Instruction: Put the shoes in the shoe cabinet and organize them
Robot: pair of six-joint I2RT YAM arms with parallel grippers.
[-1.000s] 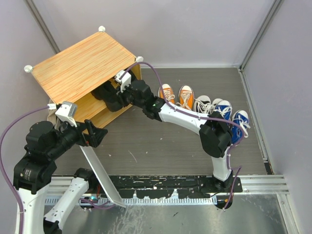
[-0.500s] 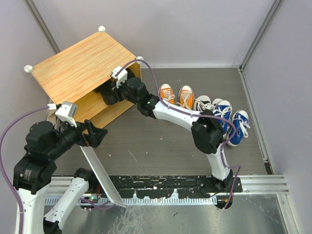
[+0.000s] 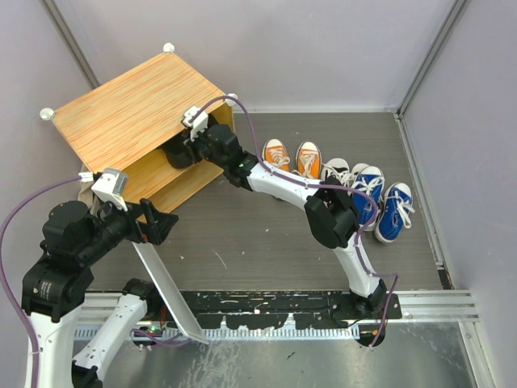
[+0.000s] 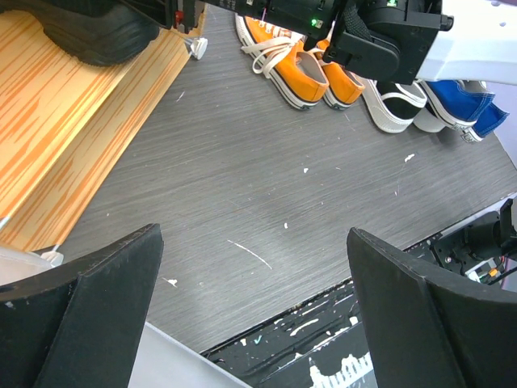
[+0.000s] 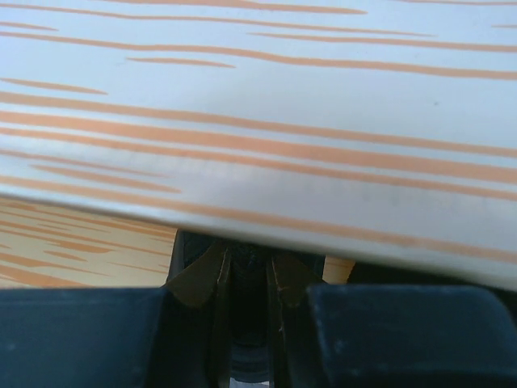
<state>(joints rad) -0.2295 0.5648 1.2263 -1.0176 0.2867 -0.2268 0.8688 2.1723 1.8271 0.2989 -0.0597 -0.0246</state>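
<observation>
**Right hand.** Your right gripper [image 5: 242, 303] reaches into the open front of the shoe cabinet [image 3: 133, 101], under its striped wood-grain top. In the right wrist view its two dark fingers [image 5: 81, 339] flank a black sneaker [image 4: 93, 36], which fills the narrow gap between them. You cannot tell whether the pads press on the shoe or merely stand beside it. The sneaker sits on a wood-grain board [image 4: 73, 137] inside the cabinet, close to that board's front edge. The right arm [image 3: 279, 184] stretches from its base across the dark table [image 3: 266, 234] to the cabinet.

**Left hand.** Your left gripper [image 4: 252, 238] hovers over the table in front of the cabinet, jaws spread wide, nothing between them. In the top view a white panel [image 3: 166, 291] runs from just beside this gripper toward the arm bases.

**Other shoes.** To the right of the cabinet, the other shoes stand side by side in a row on the table. Two orange sneakers [image 3: 276, 153] are nearest the cabinet. Next come black-and-white lace-ups [image 3: 335, 172], whose number the arm keeps you from counting. Two blue sneakers [image 3: 396, 212] are at the far right, the inner one partly covered by the right arm's elbow.

**Cabinet.** White round knobs [image 3: 168, 47] mark its top corners.
</observation>
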